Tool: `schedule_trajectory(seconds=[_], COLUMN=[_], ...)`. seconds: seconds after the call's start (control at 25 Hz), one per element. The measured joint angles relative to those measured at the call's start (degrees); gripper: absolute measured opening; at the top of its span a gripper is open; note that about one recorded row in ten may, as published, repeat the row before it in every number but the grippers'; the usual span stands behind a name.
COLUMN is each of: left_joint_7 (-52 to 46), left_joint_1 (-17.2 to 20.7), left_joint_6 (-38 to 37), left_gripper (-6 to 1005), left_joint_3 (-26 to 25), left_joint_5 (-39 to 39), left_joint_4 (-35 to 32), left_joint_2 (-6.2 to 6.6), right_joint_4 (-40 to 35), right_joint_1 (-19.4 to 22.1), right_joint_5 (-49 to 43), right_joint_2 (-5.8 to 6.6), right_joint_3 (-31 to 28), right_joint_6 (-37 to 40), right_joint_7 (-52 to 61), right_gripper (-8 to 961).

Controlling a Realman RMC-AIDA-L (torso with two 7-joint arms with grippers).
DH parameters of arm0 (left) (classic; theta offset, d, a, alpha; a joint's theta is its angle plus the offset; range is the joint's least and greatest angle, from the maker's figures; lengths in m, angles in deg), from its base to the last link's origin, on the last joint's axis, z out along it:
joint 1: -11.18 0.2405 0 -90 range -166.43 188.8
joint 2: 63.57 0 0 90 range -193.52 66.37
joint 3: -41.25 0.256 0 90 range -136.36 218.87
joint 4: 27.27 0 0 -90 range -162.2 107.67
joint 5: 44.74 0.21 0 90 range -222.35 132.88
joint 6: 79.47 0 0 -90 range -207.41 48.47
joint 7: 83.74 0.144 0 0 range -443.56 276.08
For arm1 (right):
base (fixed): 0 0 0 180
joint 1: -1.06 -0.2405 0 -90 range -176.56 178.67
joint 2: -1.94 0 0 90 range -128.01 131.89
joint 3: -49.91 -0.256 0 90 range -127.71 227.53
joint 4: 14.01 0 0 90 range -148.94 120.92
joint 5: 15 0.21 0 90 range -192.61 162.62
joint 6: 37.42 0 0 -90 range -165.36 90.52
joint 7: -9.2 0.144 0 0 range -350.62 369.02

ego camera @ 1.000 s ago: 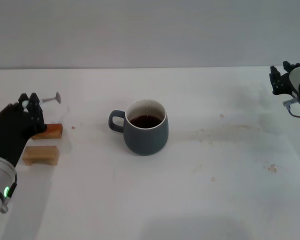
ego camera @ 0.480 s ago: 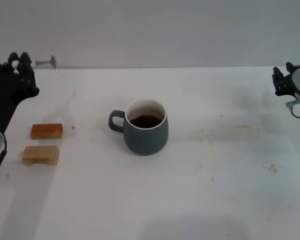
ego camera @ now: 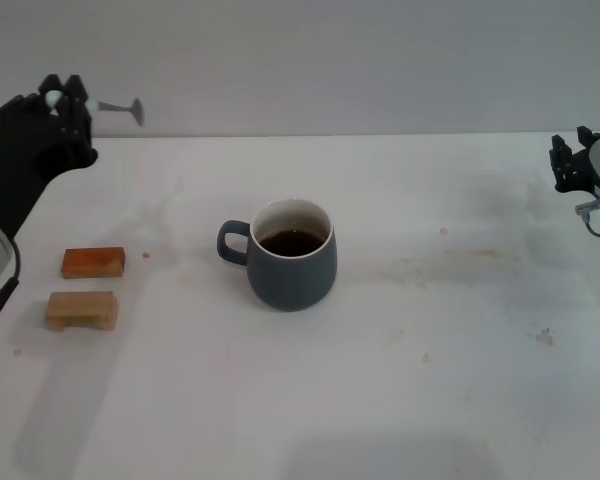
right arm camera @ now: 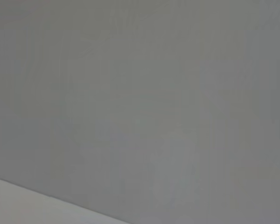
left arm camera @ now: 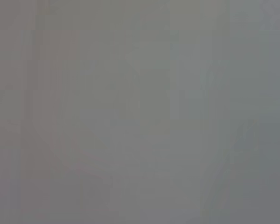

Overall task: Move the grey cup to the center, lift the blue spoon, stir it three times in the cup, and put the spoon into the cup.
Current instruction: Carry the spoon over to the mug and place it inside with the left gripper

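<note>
Head view: my left gripper (ego camera: 64,97) grips the blue spoon (ego camera: 118,106) aloft, well left of the grey cup (ego camera: 291,256). Next, I judge, carry it over the cup.

Right tool (ego camera: 580,160) cut by the frame edge; blue spoon (ego camera: 118,106) handle hidden in left tool (ego camera: 62,100).
</note>
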Motion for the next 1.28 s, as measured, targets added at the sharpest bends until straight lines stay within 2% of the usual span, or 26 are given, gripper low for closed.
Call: schedule_trajectory(seconds=[0.24,0.48,0.72,1.0,1.28], left_joint_7=[0.1,1.2,1.4,2.8,2.8], left_joint_1=[0.4,0.7,0.4,-2.8,-6.4], left_joint_6=[7.2,19.1,25.2,35.1,39.5], left_gripper=[153,155,156,157,159], left_joint_3=[0.1,-0.2,-0.2,-0.5,-1.6], left_joint_5=[0.3,0.3,0.3,0.1,-0.1], left_joint_4=[4.7,11.1,14.5,16.1,14.8], left_joint_2=[0.07,-0.18,-0.22,-1.65,-2.06], right_joint_4=[-0.4,-0.4,-0.4,-0.3,-0.3], right_joint_1=[0.0,0.0,0.0,-0.2,-0.1], right_joint_5=[0.0,0.0,0.0,0.0,0.0], right_joint_2=[0.0,0.0,0.0,0.0,-0.06], right_joint_3=[-0.8,-0.9,-0.9,-0.7,-0.5], right_joint_6=[0.0,0.0,0.1,0.0,0.0], right_joint_7=[0.0,0.0,0.0,0.0,-0.1], right_gripper=[292,292,292,292,292])
